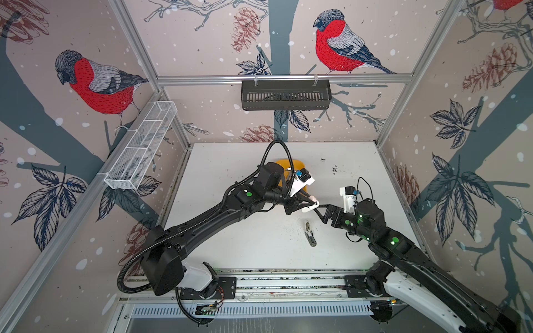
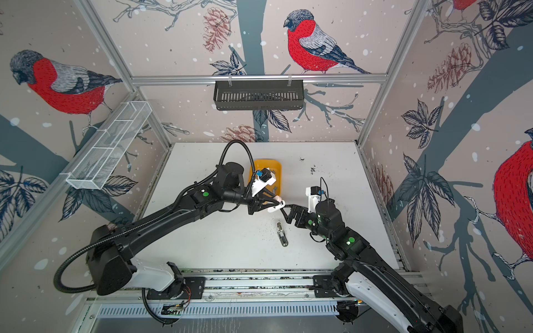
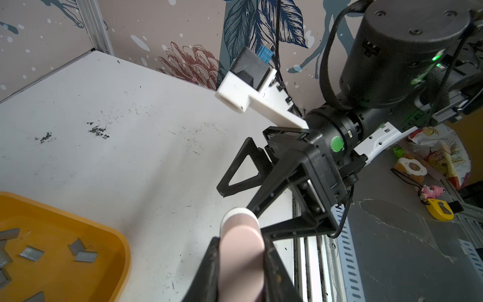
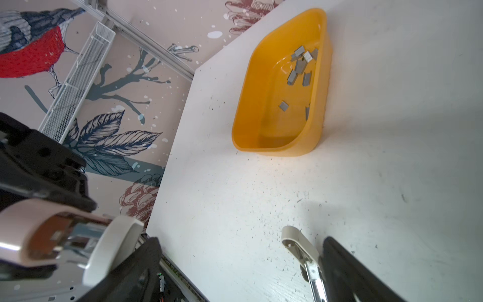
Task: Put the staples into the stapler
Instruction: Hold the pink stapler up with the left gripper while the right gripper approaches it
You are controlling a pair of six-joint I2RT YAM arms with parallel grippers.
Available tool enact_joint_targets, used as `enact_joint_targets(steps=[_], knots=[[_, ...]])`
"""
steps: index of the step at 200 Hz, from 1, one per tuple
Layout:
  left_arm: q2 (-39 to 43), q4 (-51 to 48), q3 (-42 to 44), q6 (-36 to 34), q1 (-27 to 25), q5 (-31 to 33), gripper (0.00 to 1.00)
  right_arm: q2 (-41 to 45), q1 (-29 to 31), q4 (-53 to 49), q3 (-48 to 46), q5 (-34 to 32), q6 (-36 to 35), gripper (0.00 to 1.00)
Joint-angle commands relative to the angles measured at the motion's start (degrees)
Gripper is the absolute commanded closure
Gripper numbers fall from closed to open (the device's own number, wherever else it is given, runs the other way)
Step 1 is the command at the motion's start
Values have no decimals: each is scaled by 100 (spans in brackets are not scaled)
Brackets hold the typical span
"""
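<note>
Right wrist view, nearest: the right tool (image 4: pixel 241 240) has its jaws spread wide and holds nothing. It sits just beside one pink mini stapler (image 4: pixel 52 230), which is clamped in the narrowed left tool (image 3: pixel 241 238) with its long axis pointing toward the right tool. Farther back, one yellow tray (image 4: pixel 274 150) holds about nine staples (image 4: pixel 300 65), on the side of the left arm (image 1: pixel 202 222).

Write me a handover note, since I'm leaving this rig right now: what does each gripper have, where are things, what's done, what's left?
Left gripper: shut on the pink stapler, holding it out toward the other arm.
Right gripper: jaws open, empty, close to the stapler's free end.
Staples: loose in the yellow tray on the table.
A beige-and-chrome piece lies on the table near the right arm; I cannot tell what it is.
Done: stapler gripped. Left: fetch a strip, load it, close up.
</note>
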State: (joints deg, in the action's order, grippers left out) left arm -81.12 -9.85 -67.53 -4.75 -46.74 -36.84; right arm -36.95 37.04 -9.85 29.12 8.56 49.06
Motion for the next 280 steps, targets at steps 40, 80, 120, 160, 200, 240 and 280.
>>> enact_joint_targets(steps=[40,80,120,160,200,240,280], knots=[[-9,141,-31,-87,-1,-31,95,437,-65,-75,266,-5,34,3],[-9,122,-37,-100,-2,10,95,460,-67,-151,459,-102,25,3],[-11,141,-32,-78,-2,-37,95,362,-142,126,353,409,104,3],[9,140,-32,-71,0,-30,95,307,-151,388,149,448,198,3],[26,157,-34,-70,-4,-48,96,168,-157,678,26,671,306,3],[52,166,-37,-70,1,-78,96,150,-164,800,-98,641,357,3],[66,161,-38,-61,-6,-112,96,139,-197,751,-160,454,428,3]])
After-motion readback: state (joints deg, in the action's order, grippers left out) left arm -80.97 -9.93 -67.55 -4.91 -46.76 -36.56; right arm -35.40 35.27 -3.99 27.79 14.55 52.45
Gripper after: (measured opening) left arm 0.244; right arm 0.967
